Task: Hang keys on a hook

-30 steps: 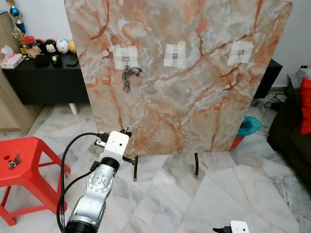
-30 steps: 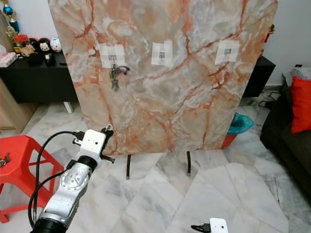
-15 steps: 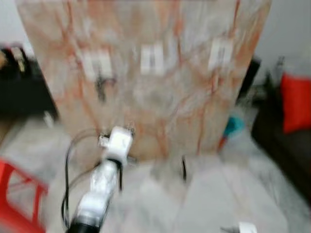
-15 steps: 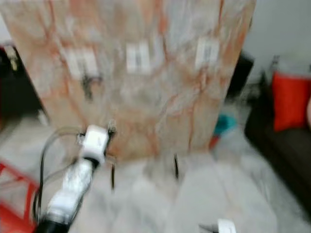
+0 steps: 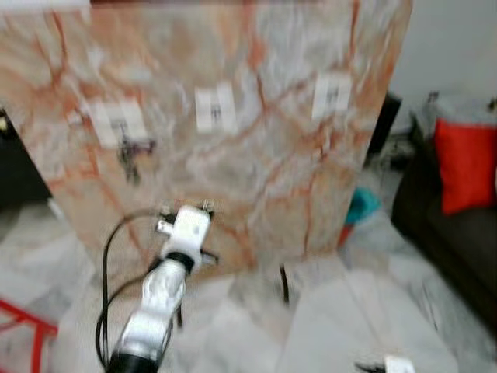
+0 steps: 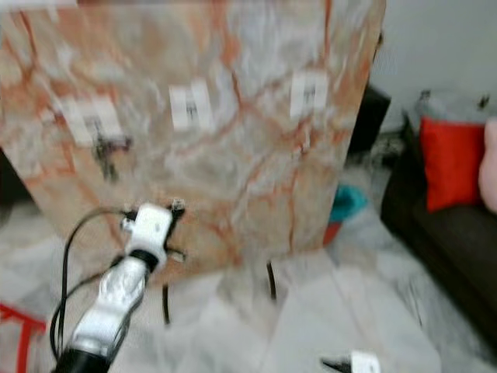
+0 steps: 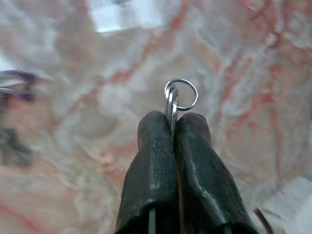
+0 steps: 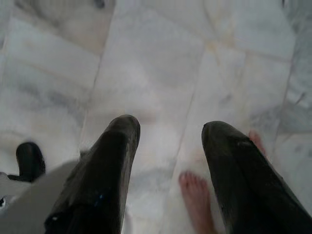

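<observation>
In the left eye view, which is blurred, the left gripper [image 5: 189, 211] is raised in front of a tall marble-patterned board [image 5: 264, 155]. Above the gripper and a little to its right, a hook on a white patch [image 5: 215, 109] sits on the board; another white patch with a hook [image 5: 331, 95] is farther to the gripper's right. Up and to the gripper's left, a third patch [image 5: 116, 124] carries a dark bunch of keys [image 5: 130, 155] already hanging. A black cable [image 5: 109, 272] loops beside the silver arm. A red cushion [image 5: 464, 165] lies on a dark sofa [image 5: 443, 233] well to the right, and a corner of a red stool [image 5: 23, 334] shows low on the left. The right gripper [image 5: 371, 366] hangs lower, well above the floor.

The right eye view shows the same layout.

In the left wrist view, the two black fingers [image 7: 156, 165] are pressed tight together, pinching the keys [image 7: 171, 109]; the key ring [image 7: 181, 94] sticks out just beyond the fingertips, with the marble board behind it and a white patch [image 7: 126, 12] farther ahead.

In the right wrist view, the right gripper's fingers [image 8: 109, 170] are spread wide apart over the pale marble floor [image 8: 161, 73], holding nothing. A person's bare foot [image 8: 197, 200] stands on the floor between them.
</observation>
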Robot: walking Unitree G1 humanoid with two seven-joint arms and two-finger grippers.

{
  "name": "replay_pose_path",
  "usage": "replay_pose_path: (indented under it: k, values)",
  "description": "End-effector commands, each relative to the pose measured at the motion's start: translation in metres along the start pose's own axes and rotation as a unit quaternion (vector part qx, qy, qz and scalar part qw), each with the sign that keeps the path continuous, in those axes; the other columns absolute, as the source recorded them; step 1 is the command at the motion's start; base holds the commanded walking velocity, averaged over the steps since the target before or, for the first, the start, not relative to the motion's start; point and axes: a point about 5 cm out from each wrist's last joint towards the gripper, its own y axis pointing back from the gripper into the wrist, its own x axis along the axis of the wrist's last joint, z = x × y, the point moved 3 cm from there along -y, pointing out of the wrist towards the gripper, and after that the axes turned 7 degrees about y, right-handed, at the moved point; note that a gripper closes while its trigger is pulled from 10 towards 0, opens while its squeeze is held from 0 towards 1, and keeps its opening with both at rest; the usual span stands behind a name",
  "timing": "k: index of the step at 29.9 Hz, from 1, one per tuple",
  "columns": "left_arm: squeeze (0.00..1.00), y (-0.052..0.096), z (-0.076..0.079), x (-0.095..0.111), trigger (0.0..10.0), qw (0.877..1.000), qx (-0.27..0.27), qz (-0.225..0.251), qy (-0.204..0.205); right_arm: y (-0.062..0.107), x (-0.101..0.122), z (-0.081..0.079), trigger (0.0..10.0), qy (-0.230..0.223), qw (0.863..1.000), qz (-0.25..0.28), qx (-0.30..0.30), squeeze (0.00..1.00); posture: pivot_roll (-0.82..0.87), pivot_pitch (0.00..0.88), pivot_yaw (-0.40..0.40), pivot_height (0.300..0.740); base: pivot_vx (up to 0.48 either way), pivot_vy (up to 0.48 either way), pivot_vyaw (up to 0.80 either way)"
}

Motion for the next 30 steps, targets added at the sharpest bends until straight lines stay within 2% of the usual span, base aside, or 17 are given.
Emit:
replay_pose_path:
  k: [1, 30]
  values:
    - [0.0, 0.0003, -0.0099, 0.0025, 10.0, 1.0, 0.01, 0.001, -0.009, -0.0016, 0.0079, -0.0097, 10.0, -0.007, 1.0, 0.013, 0.01, 0.0, 0.07, 0.0, -0.061, 0.74, 0.0, 0.0, 0.0]
    - [0.0, 0.0007, -0.011, 0.0008, 10.0, 1.0, 0.019, -0.003, 0.01, -0.0015, 0.0079, -0.0093, 10.0, -0.01, 1.0, 0.015, 0.009, 0.0, 0.06, 0.0, -0.06, 0.74, 0.0, 0.0, 0.0]
